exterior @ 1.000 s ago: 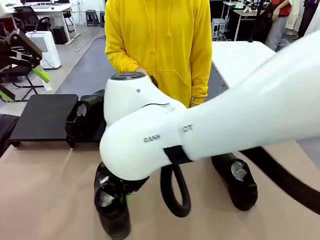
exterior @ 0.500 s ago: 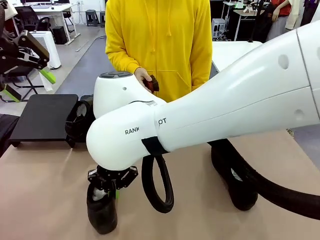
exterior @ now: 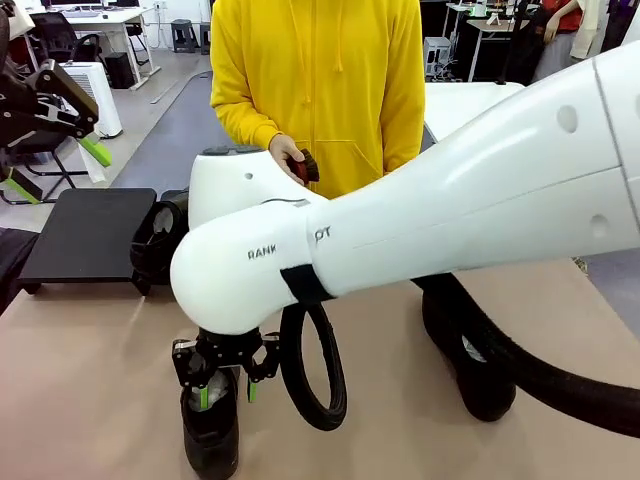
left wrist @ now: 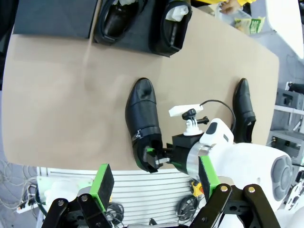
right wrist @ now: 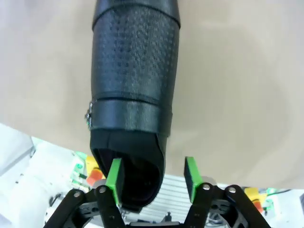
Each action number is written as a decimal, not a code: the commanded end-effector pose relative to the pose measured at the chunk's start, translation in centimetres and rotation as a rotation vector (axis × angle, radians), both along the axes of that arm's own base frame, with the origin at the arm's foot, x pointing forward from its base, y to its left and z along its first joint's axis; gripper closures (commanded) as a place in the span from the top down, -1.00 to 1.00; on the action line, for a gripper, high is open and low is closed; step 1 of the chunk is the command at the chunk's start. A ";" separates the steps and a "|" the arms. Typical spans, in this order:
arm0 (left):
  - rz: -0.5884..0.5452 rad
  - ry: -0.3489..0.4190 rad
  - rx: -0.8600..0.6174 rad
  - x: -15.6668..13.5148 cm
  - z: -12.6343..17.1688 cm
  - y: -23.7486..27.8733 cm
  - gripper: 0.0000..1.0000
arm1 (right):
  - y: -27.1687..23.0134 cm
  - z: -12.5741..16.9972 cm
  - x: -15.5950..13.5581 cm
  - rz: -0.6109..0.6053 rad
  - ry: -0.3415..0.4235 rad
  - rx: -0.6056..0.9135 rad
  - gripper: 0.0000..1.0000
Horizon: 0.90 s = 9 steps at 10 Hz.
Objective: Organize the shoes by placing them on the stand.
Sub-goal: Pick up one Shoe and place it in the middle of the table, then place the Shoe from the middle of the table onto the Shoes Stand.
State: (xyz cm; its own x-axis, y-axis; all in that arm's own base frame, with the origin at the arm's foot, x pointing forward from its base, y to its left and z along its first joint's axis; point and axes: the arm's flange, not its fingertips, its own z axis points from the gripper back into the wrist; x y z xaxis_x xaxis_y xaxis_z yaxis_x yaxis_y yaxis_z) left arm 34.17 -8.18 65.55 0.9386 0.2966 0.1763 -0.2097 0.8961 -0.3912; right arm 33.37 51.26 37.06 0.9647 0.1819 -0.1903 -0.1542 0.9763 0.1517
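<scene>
Right arm across shoes on stand, person holding brush

Glossy leather shoes, matt black stand, smooth tabletop

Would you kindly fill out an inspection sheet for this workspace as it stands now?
Surface: tan table, flat, unmarked.
Job's things: one shoe and a second shoe on the stand; a third shoe by the table's near edge; a fourth shoe toward the robot's right.
Clutter: small brown object in the person's grasp.
Hands: right hand open, straddling the third shoe's heel rim; left hand open, raised, holding nothing.
Cables: black hose running and looping beneath the right arm.
Surroundings: office chair and desks behind.
</scene>
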 end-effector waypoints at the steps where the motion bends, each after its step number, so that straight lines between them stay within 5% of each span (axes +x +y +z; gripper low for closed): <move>1: -0.011 -0.005 0.000 0.0 0.2 0.3 0.84 | 0.4 -0.8 0.0 0.001 -0.027 -0.011 1.00; 9: -0.011 -0.005 0.000 0.0 0.2 0.3 0.84 | 0.4 -0.8 0.0 0.001 -0.027 -0.011 1.00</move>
